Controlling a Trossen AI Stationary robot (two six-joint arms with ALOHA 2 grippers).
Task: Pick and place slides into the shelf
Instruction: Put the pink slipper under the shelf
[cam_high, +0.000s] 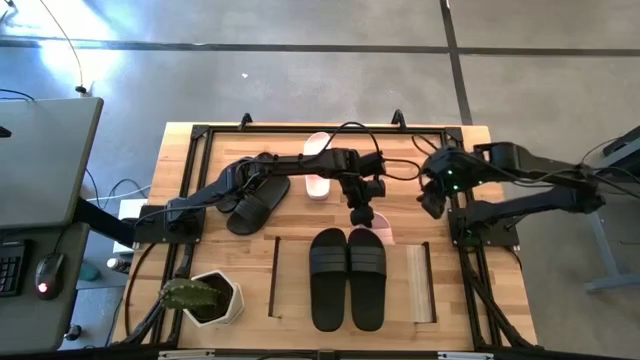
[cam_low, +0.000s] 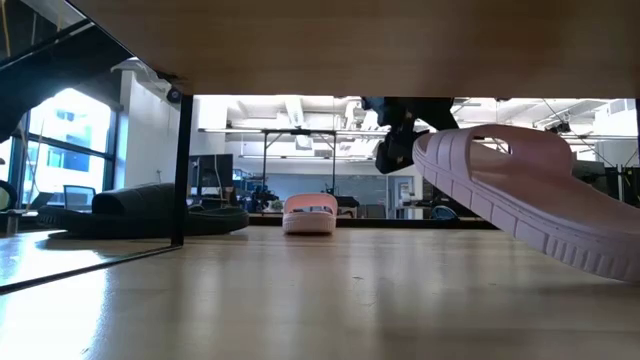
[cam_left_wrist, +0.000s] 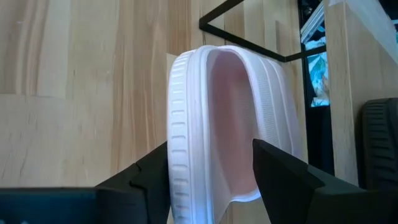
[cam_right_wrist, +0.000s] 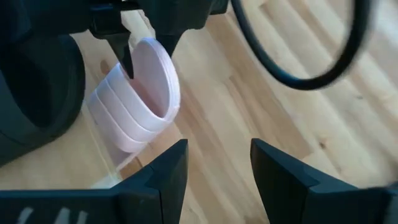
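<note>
The left pincer (cam_high: 363, 222) hangs over the middle of the light-wood plank tabletop (cam_high: 185, 160), at the back edge of the low light-wood shelf (cam_high: 420, 285). Between its dark fingers (cam_left_wrist: 283, 177) sits the toe end of a pink-and-white ribbed-edge slide sandal (cam_left_wrist: 227, 118), held clear of the tabletop; the left wrist view shows the fingers flanking its sole edge, part open and gripping it. In the low view this pink sandal (cam_low: 520, 195) tilts heel-down under the shelf's flat top panel, its grooved foam sole facing the camera.

A pair of matte black slide sandals (cam_high: 348, 277) lies side by side on top of the shelf, wide ridged straps across them. The second pink-and-white sandal (cam_high: 317, 165) rests flat near the back of the tabletop. Another black slide sandal (cam_high: 256, 203) lies beside it, partly under the left arm.

A white hexagonal pot (cam_high: 222, 298) holds a green cactus (cam_high: 185, 293) at the front left corner.

The right pincer (cam_high: 432, 203) waits at the right edge, fingers (cam_right_wrist: 277, 171) parted and empty.
</note>
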